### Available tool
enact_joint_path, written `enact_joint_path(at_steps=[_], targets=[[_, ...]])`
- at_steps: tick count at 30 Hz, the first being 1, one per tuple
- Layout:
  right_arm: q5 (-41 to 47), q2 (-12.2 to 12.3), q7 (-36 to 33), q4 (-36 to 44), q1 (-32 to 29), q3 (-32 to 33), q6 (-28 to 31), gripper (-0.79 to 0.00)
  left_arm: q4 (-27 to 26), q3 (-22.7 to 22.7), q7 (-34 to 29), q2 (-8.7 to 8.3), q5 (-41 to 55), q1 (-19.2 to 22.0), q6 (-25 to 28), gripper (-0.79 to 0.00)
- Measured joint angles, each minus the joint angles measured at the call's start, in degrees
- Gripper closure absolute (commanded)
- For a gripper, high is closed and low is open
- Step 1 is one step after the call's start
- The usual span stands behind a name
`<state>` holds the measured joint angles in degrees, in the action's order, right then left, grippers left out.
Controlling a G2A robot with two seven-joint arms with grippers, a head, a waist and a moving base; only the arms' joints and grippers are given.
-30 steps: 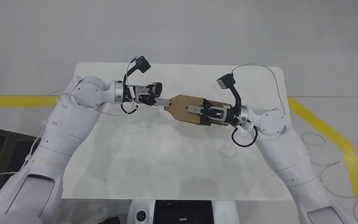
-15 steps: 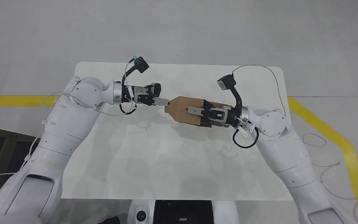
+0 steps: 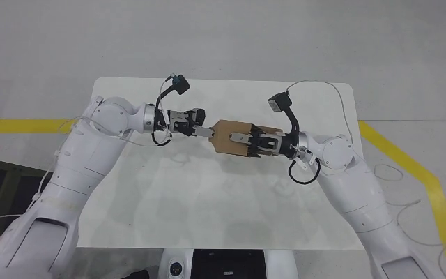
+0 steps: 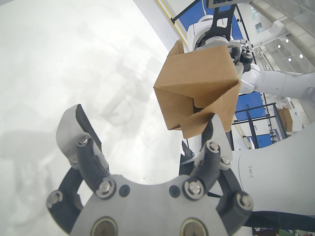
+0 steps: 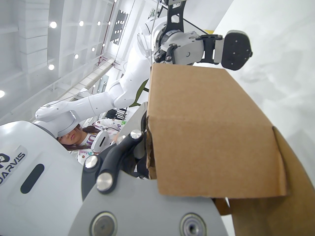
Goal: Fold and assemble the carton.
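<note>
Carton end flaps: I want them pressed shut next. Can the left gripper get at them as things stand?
Probably yes: the left gripper hangs open at the carton, one fingertip seemingly touching its end flaps, nothing between; the right gripper holds the far end.

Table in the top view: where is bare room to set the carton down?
The wide near part of the table, bordered by both forearms and the near edge, is bare. So is the far strip beyond the carton. Crowded: the middle, where the left gripper and right gripper meet at it.
</note>
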<state>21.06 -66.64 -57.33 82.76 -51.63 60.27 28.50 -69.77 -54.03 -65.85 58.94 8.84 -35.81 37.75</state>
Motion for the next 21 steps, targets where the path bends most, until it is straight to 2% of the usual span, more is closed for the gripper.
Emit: enact_joint_path(at_steps=[21], targets=[[2.4,-1.6,0.1,-2.0,2.9,-4.2,1.5,0.0,-0.2,0.9,-0.5,0.2,1.7,-0.2,0.1,-0.785]])
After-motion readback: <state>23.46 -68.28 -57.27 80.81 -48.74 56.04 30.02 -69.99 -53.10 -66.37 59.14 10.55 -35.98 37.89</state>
